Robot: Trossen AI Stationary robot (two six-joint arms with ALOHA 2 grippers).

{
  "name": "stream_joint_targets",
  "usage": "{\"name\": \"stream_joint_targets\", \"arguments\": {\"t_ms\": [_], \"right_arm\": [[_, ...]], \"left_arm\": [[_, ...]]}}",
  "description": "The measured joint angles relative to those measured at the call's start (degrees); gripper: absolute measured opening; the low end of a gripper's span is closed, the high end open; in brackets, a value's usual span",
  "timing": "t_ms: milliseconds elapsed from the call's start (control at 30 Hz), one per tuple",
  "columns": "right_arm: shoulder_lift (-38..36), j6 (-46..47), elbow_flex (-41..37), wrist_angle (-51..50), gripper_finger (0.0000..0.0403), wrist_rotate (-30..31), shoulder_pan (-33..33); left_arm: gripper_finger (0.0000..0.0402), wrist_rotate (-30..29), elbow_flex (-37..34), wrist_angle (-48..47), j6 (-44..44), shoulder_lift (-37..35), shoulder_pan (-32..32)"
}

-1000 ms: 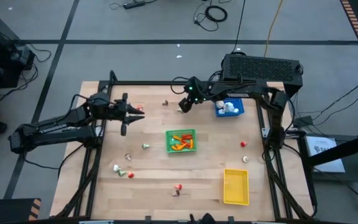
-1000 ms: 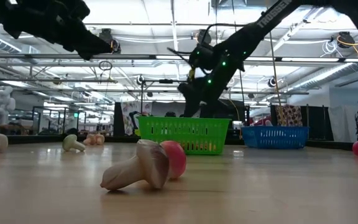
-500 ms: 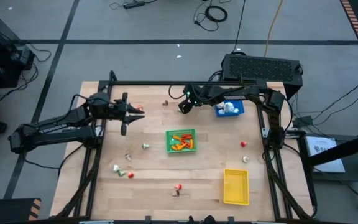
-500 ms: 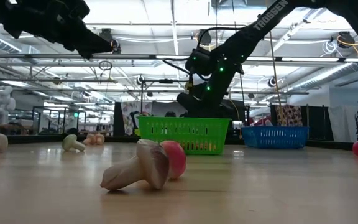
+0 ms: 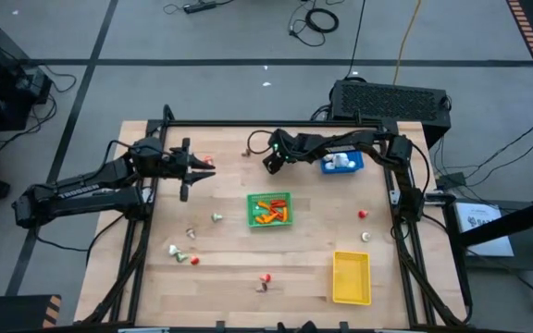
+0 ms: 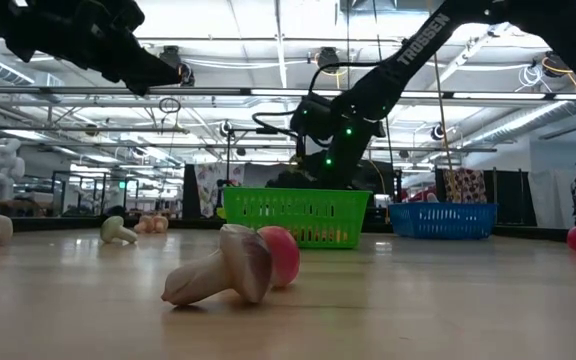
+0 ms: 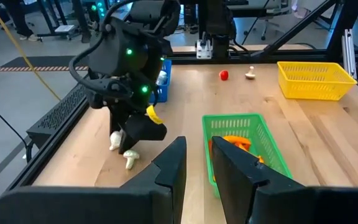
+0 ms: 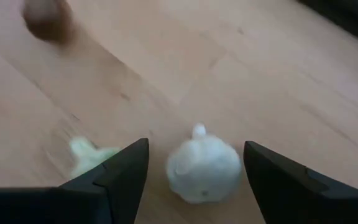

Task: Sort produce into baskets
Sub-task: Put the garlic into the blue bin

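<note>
My right gripper (image 8: pixel 194 165) hangs open, pointing steeply down over the far middle of the table (image 5: pixel 271 163). Its fingers stand on either side of a small white produce piece (image 8: pixel 204 168) that lies on the wood, without touching it. A pale piece (image 8: pixel 89 152) lies beside it. The left wrist view shows this gripper (image 7: pixel 132 130) just above two white pieces (image 7: pixel 130 160). The green basket (image 5: pixel 269 209) holds orange pieces, the blue basket (image 5: pixel 340 160) holds white ones, and the yellow basket (image 5: pixel 352 277) stands near right. My left gripper (image 7: pixel 194 171) waits raised at far left, narrowly open and holding nothing.
Loose produce is scattered on the wood: pieces at near left (image 5: pixel 172 250), two near the middle front (image 5: pixel 265 277), two at right (image 5: pixel 363 214), and an orange one (image 5: pixel 208 161) by my left gripper. In the low view a mushroom (image 6: pixel 218 270) lies close, against a red piece.
My right gripper has come down toward the table and a little toward its left edge, tipping more steeply, until it stands over the white piece behind the green basket. It has stayed open.
</note>
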Motion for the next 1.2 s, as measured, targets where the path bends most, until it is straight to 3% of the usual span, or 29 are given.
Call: {"name": "stream_joint_targets", "arguments": {"t_ms": [200,567,733,933,1200], "right_arm": [[0.2,0.7,0.0,-0.4,0.0230,0.0,0.0],[-0.9,-1.6,0.0,-2.1,0.0116,-0.4,0.1],[-4.9,-2.8,0.0,-4.5,0.0115,-0.2,0.2],[-14.1,-3.9,0.0,-17.9,0.0129,0.4,0.3],[-23.1,1.8,0.0,-41.3,0.0129,11.1,0.2]], "left_arm": [[0.0083,0.0,0.0,0.0,0.9,0.0,0.0],[0.0083,0.0,0.0,-0.3,1.2,0.0,0.0],[0.0083,0.0,0.0,-1.4,1.2,0.0,0.0],[0.0083,0.0,0.0,-2.0,1.2,0.0,0.0],[0.0083,0.0,0.0,-3.1,1.2,0.0,0.0]]}}
